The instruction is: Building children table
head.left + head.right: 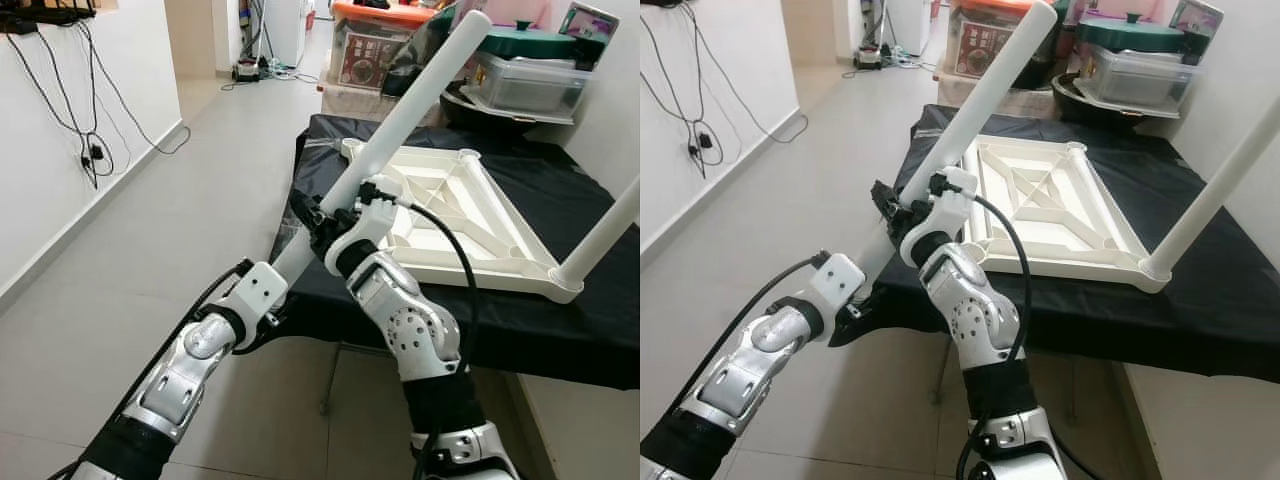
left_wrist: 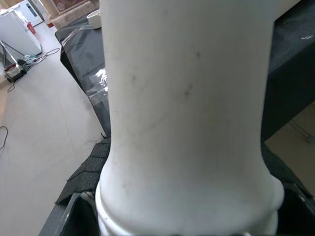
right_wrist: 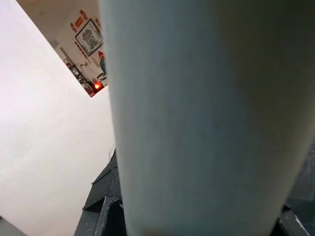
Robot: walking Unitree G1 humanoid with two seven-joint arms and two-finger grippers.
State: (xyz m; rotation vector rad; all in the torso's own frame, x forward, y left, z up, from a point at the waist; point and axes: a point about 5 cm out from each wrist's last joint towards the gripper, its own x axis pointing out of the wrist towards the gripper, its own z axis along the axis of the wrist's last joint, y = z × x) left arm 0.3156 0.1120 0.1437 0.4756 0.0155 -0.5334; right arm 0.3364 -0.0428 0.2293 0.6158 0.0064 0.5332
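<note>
Table leg (image 1: pixel 410 110), a long white tube, slants up from lower left to upper right in front of the robot, held off the surface by both arms. The right claw (image 1: pixel 335 215) is clamped around the tube near its middle, black fingers wrapped on either side; the left claw (image 1: pixel 290 270) grips the lower end of the same tube, where the wrist view shows a flared collar (image 2: pixel 189 206) at the tube's base seated between the finger pads. Just beyond the leg, the white children's tabletop (image 1: pixel 460 215) lies upside down on a table draped in black cloth (image 1: pixel 560 330), its ribbed underside facing up. A second white leg (image 1: pixel 605 235) already stands in the tabletop's near right corner socket, tilting out to the right. Behind the table sit a clear plastic storage box (image 1: pixel 530 85) with a green lid and a box with an orange lid (image 1: pixel 385 40). Grey floor tiles (image 1: pixel 150 260) run along a white wall at left, where black cables (image 1: pixel 85 120) hang down.
</note>
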